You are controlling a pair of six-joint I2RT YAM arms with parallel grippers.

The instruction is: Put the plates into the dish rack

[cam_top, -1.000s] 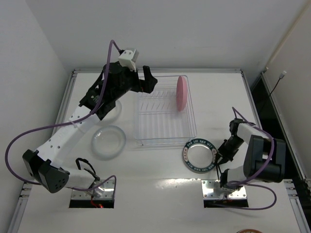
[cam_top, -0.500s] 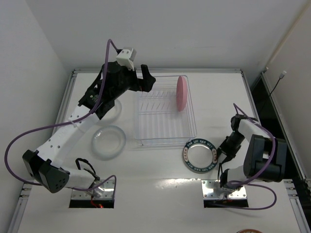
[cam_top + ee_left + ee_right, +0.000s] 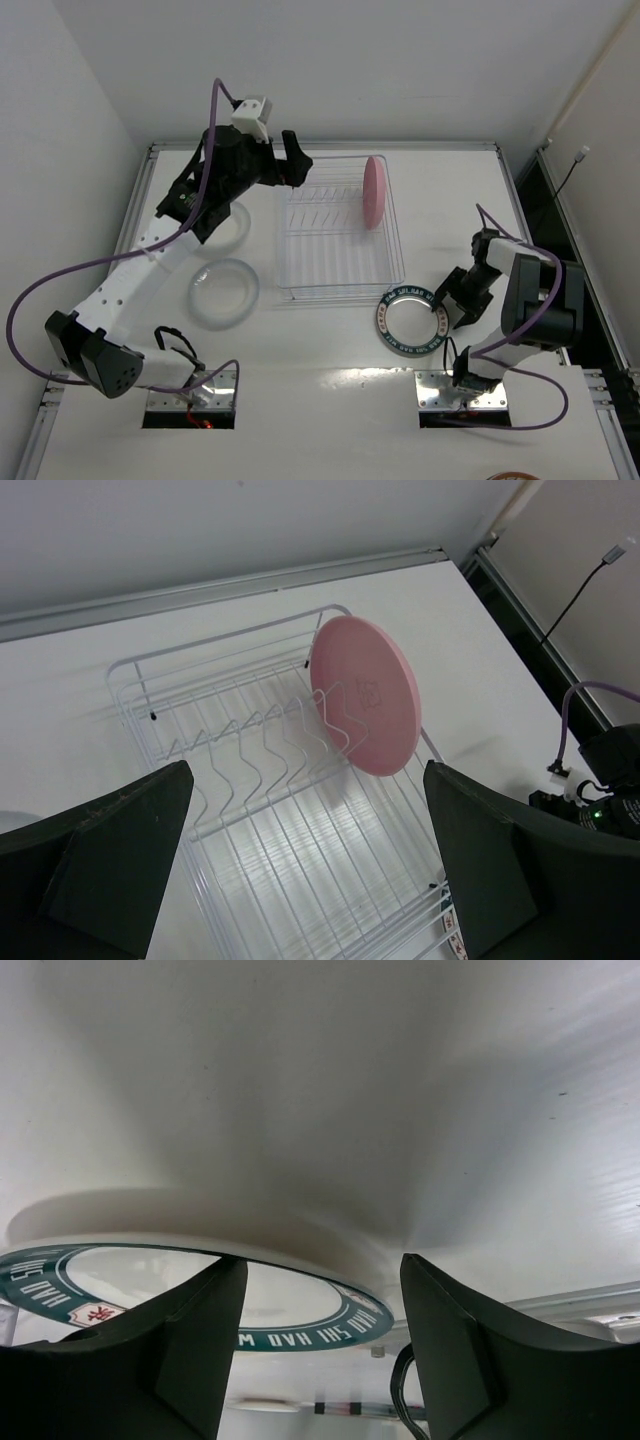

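**Figure. Two-arm plate-loading cell, overhead and wrist views.**

The dish rack (image 3: 340, 235) sits at the centre of the bench (image 3: 330, 400). The pink plate (image 3: 374, 191) stands on edge among the prongs at the rack's far right end, its back facing the left wrist camera.

The teal-rimmed plate (image 3: 410, 321) lies flat on the bench just off the rack's near right corner.

One clear plate (image 3: 224, 292) lies flat to the left of the rack. The second clear plate (image 3: 238, 222) lies behind it, partly hidden under the left arm.

The left end effector (image 3: 293, 165) hangs above the rack's far left corner. Its fingers are spread wide with nothing between them.

The right end effector (image 3: 447, 305) is low at the right edge of the teal-rimmed plate. Its fingers (image 3: 170, 1355) are parted. In the right wrist view the plate's rim runs across the gap between them. The finger pads seem to be clear of the rim, but the steep angle leaves contact uncertain.
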